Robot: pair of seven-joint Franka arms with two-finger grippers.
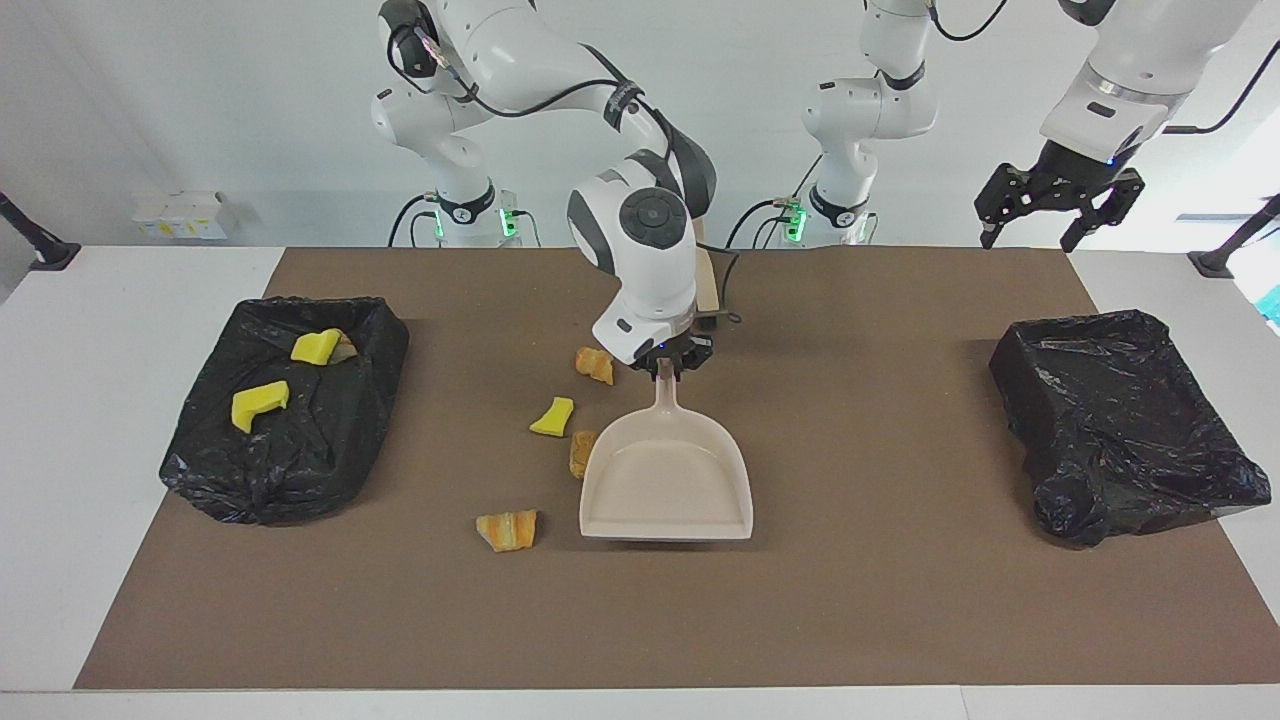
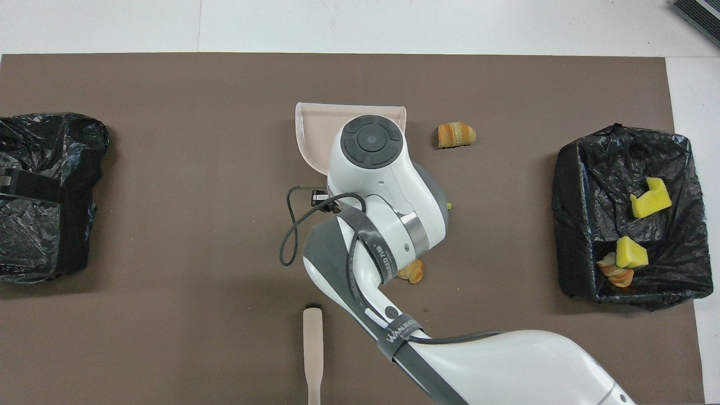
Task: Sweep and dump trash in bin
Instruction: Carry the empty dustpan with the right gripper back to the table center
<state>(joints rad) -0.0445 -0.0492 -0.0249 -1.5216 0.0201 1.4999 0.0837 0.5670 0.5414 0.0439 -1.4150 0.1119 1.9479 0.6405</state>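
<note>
Beige plastic, the dustpan [image 1: 668,480] is held above the mat, its handle pinched in the right gripper [image 1: 668,366] so the mouth can take sweepings; beside the pan toward the filled bin [image 1: 285,405] lie four trash scraps [image 1: 508,529]; the left gripper [image 1: 1040,225] hangs spread, waiting above the table edge.

A large brown rectangular mat [image 1: 850,600] covers most of the white bench [image 1: 120,480]. A small white cardboard box [image 1: 182,214] stands at the bench edge nearest the robots, toward the right arm's end.
</note>
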